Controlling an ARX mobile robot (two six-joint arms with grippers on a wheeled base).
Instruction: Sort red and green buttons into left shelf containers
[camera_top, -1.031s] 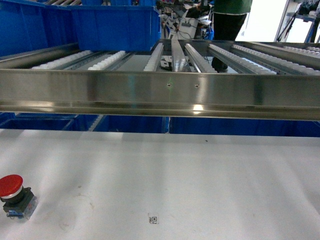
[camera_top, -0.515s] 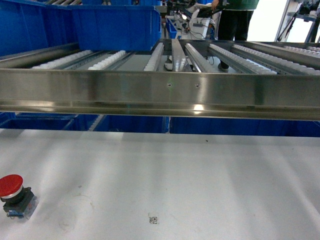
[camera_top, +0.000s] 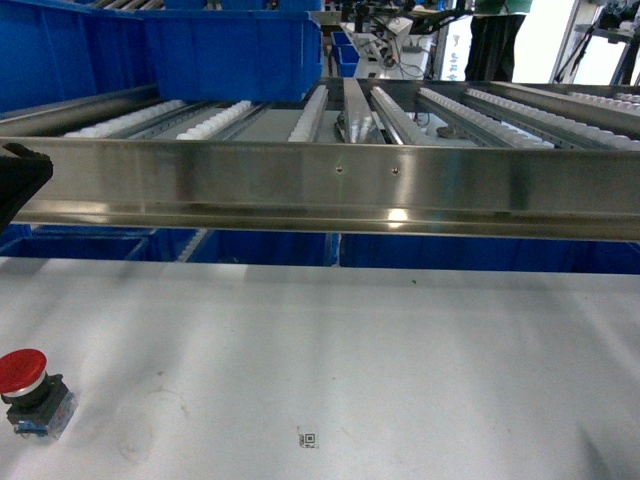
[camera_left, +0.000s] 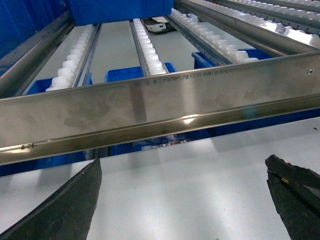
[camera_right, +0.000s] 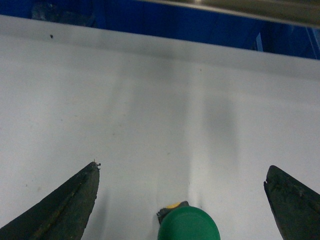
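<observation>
Red button (camera_top: 28, 385): glossy mushroom cap on a dark blocky body, sitting at the near left of the white table (camera_top: 400, 350), nothing touching it.
Green button (camera_right: 188, 225): smooth round cap with a yellow fleck behind it, cut off by the bottom edge of the right wrist view; body mostly hidden.
Right gripper (camera_right: 182, 200): dark pointed fingers (camera_right: 65, 205) spread wide, the green cap low between them, touching neither.
Left gripper (camera_left: 182, 200): jaws wide apart above bare table, facing the steel rail (camera_left: 160, 107); in the head view only a dark bit shows at the left edge.
Bins (camera_top: 170, 50): bright blue plastic, upper left on the roller shelf (camera_top: 420, 110); tops cut off.
Rail: brushed, smudged metal, blocking the lower blue bins behind.
Background: a person's legs, cluttered and hard to read.
</observation>
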